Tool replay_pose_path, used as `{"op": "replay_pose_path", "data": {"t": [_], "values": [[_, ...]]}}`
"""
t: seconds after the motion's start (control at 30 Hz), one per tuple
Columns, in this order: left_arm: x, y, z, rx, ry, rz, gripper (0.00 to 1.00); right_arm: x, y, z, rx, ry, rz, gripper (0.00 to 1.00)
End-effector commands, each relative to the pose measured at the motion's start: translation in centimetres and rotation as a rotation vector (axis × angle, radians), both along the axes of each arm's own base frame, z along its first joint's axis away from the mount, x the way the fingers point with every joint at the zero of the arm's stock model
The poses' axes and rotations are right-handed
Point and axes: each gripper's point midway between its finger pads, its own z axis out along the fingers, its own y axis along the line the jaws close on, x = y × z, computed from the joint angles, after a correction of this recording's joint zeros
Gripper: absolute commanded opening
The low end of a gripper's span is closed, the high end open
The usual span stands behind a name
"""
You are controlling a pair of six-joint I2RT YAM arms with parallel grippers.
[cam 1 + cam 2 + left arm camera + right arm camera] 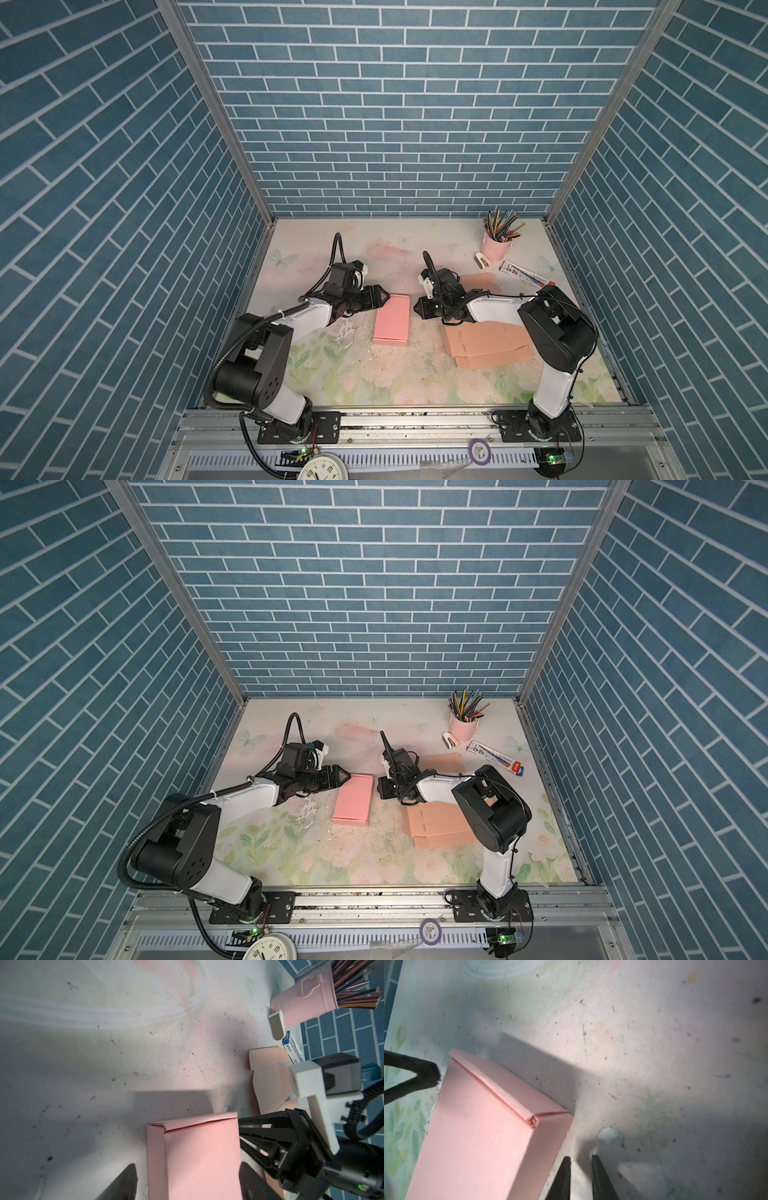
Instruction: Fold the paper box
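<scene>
1. Two flat peach box sheets (486,345) lie nearest, on the flowery table (365,374) by the right arm (552,332).
2. A bit farther, in the middle of the table, lies the pink paper box (391,320). It lies flat and looks folded shut, with a thin crack at its far flap (508,1093).
3. I think the box is light and thin. It would slide if pushed and dent if squeezed hard. The stiff side walls near the corners look best for holding, not the soft top.
4. By its far left corner is the left gripper (384,297), fingers wide apart, squeezing nothing that I can see.
5. Just beside its right side is the right gripper (580,1156), fingers a little apart, empty.
6. Farthest back stands a pink pencil cup (496,245).
</scene>
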Motion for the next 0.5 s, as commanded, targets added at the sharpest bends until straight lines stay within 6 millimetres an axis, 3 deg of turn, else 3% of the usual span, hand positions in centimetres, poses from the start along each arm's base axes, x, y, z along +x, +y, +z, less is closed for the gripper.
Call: {"op": "replay_pose_path", "data": {"t": [0.0, 0.17, 0.47], "values": [[-1.7, 1.4, 0.3, 0.055, -0.01, 0.007, 0.78, 0.4, -0.5, 1.6, -0.017, -0.024, 0.004, 0.27], [-5.6, 1.4, 0.7, 0.063, -0.002, -0.028, 0.79, 1.3, 0.8, 3.6, 0.015, -0.035, 0.027, 0.42], [-10.5, 0.8, 3.7, -0.029, -0.037, -0.088, 0.82, 3.1, 3.2, 6.7, 0.082, -0.067, 0.055, 0.54]]}}
